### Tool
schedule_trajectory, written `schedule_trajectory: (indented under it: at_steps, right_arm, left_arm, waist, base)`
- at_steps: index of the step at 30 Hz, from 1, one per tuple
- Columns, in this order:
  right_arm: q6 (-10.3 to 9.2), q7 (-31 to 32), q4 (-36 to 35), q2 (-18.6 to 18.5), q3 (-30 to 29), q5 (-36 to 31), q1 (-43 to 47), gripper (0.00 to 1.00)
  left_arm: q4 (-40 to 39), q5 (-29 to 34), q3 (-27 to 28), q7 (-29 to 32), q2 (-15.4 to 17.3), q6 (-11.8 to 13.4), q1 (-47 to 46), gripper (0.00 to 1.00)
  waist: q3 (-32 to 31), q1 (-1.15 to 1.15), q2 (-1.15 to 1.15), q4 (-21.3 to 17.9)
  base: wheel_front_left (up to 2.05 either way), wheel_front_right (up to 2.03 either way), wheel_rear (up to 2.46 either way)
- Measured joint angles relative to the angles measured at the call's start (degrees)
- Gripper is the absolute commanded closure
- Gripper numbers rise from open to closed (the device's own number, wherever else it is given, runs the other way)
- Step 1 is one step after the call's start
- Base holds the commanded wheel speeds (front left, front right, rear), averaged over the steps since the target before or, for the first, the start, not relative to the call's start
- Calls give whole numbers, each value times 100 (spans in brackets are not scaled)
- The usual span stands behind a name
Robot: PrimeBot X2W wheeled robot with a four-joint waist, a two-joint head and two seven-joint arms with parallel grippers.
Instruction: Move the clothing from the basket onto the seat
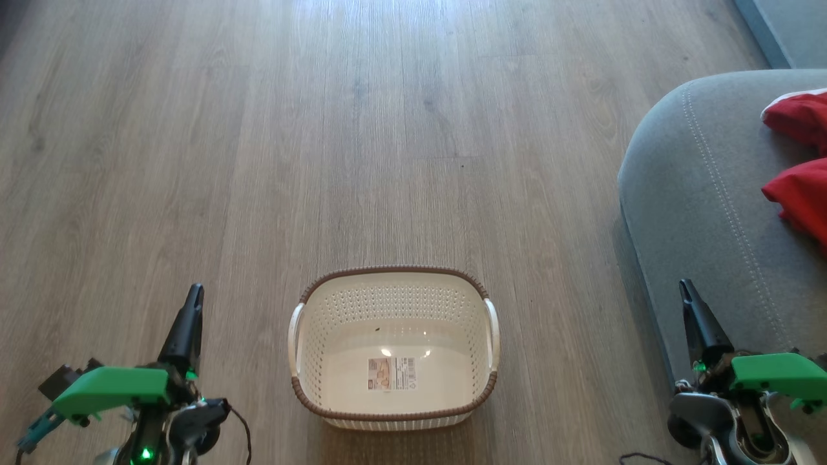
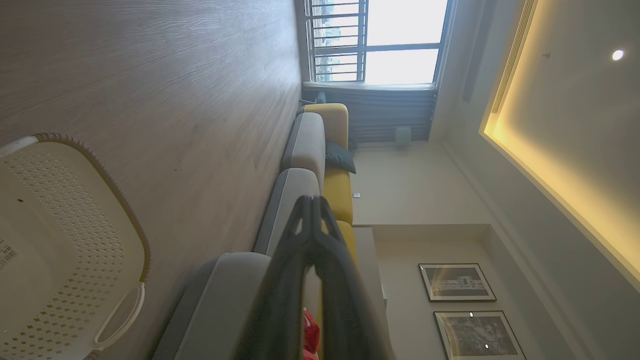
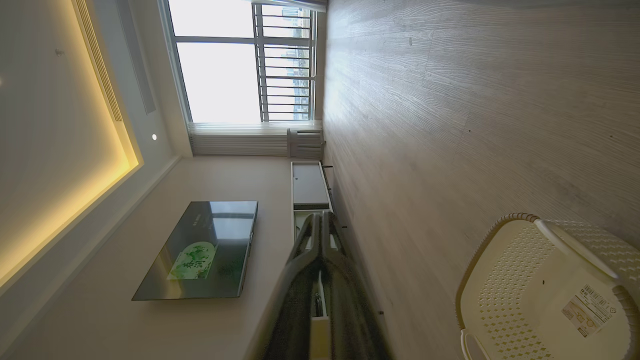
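Plainly, both pairs of dark fingers are pressed together tip to tip, with nothing between them. The left gripper [image 1: 193, 294] rises at the lower left of the head view over the wooden floor [image 1: 387, 129], well apart from the basket's left handle. In its own wrist view, the left gripper [image 2: 312, 201] narrows to a single closed point. The right gripper [image 1: 685, 287] rises at the lower right, and its tip shows against the seat's rounded front. Whether it touches the fabric cannot be told. In the right wrist view the right gripper [image 3: 320, 216] is likewise closed. Green covers [image 1: 113, 387] hide much of both wrists, and the bottom edge cuts off the arms.

The clothing [image 1: 800, 119] lies on the seat [image 1: 698, 194] and is cut by the right edge of the head view. Two bright red folds show there, the upper one with a white border, but how many garments they make up is unclear. In the left wrist view a small red patch of clothing [image 2: 311, 332] shows beside the blurred fingers. The seat is grey with a line of pale stitching, and it also runs out of frame.

The basket [image 1: 394, 303] stands on the floor between the grippers, left of the seat and apart from it. It is cream-white and perforated, with a brown woven rim. A barcode sticker [image 1: 391, 373] lies on its pale bottom. Each wrist view cuts the basket off at an edge.
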Motion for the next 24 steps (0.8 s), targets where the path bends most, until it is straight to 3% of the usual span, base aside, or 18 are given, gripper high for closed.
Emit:
schedule_trajectory:
  at_steps: [24]
  right_arm:
    - [0,0,0,0,-2,0,0,100]
  left_arm:
    - [-1,0,0,0,0,0,1,100]
  waist:
    - [0,0,0,0]
  base:
    - [0,0,0]
